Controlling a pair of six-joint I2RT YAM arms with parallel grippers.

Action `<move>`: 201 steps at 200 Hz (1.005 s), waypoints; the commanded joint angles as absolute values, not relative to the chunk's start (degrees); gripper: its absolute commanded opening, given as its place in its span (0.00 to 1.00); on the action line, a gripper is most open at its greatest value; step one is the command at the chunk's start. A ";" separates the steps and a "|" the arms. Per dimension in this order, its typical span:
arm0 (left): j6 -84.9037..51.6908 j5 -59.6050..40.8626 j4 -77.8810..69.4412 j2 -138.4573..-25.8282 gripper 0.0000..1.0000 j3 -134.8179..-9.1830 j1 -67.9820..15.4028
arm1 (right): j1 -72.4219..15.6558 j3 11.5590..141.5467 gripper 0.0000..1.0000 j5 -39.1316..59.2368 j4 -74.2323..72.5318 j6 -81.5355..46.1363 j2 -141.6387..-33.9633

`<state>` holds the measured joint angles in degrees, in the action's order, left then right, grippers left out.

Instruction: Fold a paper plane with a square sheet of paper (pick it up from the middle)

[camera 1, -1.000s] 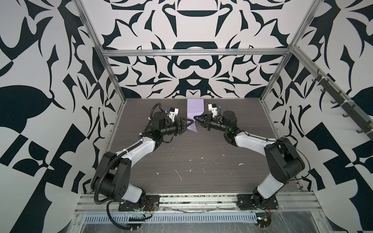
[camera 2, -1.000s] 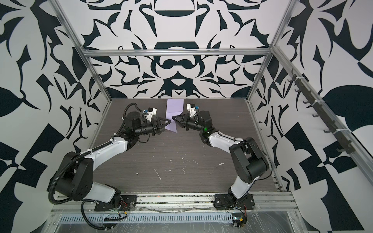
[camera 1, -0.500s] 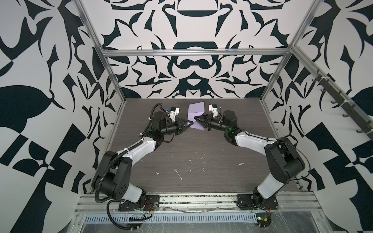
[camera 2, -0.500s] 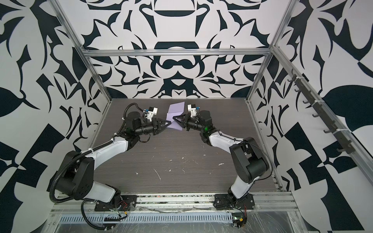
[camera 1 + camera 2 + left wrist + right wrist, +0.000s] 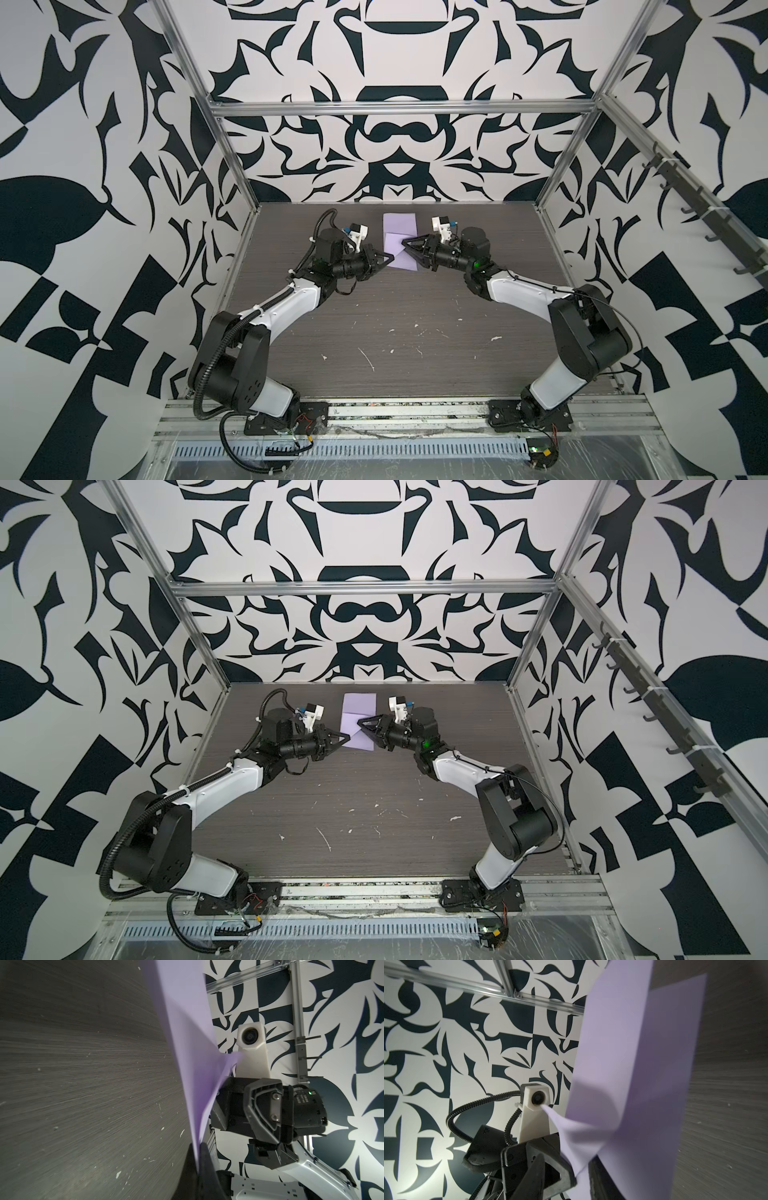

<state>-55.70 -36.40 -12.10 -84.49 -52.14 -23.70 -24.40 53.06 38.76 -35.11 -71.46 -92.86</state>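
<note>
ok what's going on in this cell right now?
Two arms are working a lilac square sheet of paper at the far middle of the table. The left claw is shut on one edge of it; the left wrist view shows the paper pinched between its tips. The right claw stands open, beside the folded flap. The sheet is bent over on itself and shows no plane shape yet.
</note>
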 commanded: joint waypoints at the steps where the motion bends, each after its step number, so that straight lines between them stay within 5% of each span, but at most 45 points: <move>1: -43.42 -28.54 9.56 -81.81 0.00 -57.60 -23.29 | -22.30 52.95 0.56 34.25 -22.82 -60.03 -86.74; 44: -27.88 4.28 47.41 -85.90 0.00 -72.58 -23.87 | -21.96 56.07 0.59 18.77 3.23 -43.06 -79.97; 101: -25.95 38.17 70.95 -100.14 0.00 -86.76 -29.87 | -21.63 54.46 0.57 9.96 10.07 -40.08 -76.35; 140: -27.42 44.26 74.02 -111.14 0.00 -91.65 -35.47 | -21.19 52.52 0.56 6.89 11.73 -40.72 -74.12; 201: -27.39 35.86 69.36 -123.50 0.10 -97.42 -43.26 | -20.62 50.58 0.55 4.48 13.77 -41.18 -71.46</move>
